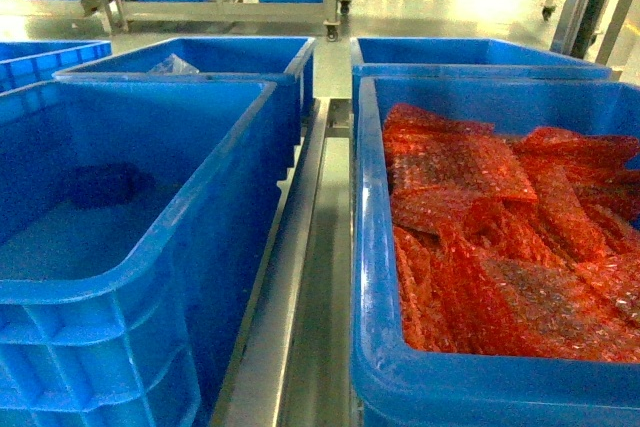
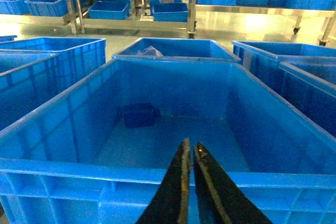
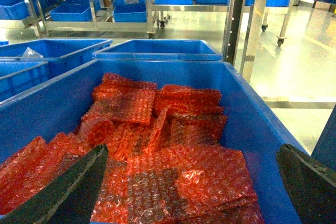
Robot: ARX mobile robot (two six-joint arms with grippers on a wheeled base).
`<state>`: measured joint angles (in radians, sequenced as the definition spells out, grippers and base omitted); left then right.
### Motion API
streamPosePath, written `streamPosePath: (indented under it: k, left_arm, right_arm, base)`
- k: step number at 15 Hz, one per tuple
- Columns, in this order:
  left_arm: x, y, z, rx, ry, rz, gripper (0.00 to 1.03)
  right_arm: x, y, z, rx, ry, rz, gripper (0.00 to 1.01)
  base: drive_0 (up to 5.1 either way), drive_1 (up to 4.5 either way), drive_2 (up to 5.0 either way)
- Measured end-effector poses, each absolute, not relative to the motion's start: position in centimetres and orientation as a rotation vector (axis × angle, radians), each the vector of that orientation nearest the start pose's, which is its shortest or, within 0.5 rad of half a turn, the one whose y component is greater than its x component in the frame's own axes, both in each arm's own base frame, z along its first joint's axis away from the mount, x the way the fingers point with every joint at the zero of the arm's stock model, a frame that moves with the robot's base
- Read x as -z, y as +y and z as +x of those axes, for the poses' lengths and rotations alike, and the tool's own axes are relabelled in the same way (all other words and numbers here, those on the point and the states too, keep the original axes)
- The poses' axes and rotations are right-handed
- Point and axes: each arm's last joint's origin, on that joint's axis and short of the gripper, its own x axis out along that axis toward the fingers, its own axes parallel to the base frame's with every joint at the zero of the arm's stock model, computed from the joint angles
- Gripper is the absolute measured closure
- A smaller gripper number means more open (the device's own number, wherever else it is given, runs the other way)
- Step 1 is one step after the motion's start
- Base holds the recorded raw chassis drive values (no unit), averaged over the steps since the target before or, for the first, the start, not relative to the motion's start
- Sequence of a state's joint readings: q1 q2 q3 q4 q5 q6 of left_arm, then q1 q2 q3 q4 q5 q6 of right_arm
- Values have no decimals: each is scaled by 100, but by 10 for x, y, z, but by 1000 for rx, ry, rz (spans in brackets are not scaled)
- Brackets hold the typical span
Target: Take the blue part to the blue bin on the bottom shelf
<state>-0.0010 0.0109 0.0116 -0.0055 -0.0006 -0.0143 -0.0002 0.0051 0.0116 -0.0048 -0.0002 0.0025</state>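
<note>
In the near left crate: the blue bin (image 2: pixel 79 124), wide and bare inside but for one dark lump on its floor.
Neighbouring crate: the like crate (image 1: pixel 372 247) to the right is heaped with red bubble-wrap packs (image 3: pixel 157 145); a strip of steel shelf (image 1: pixel 310 277) shows between the two.
Blue part: the blue part (image 2: pixel 139 115) lies on the bin floor towards the far left corner, close to the back wall; in the head view it shows as a dim patch (image 1: pixel 105 184).
Long axis: it looks slightly wider than deep, running roughly across the left wrist view, though blur hides its outline.
Left gripper: the left gripper (image 2: pixel 190 153) hovers over the near rim with its fingers pressed together, nothing between them.
Bearing: the part sits ahead of it, lower down and to its left, well apart.
Right gripper: the right gripper (image 3: pixel 191 182) is spread wide over the red packs, empty.
Nearer arm: the left, judging by which crate each hangs above.
Standing: the part appears already inside the blue bin.
</note>
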Motion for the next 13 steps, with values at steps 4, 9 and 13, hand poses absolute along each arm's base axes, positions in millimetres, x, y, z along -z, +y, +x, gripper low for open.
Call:
streamPosePath:
  k: [4, 9, 13]
  left_arm:
    - [-166, 0, 98, 1, 4, -14, 50]
    - [-166, 0, 98, 1, 4, -14, 4]
    - [-166, 0, 98, 1, 4, -13, 5]
  right_arm:
    - [-167, 0, 97, 0, -1, 2, 3]
    - [-167, 0, 97, 0, -1, 2, 3]
    - [-167, 0, 97, 0, -2, 3, 3]
  base:
    - [0, 0, 0]
    - [0, 0, 0]
    - [0, 0, 0]
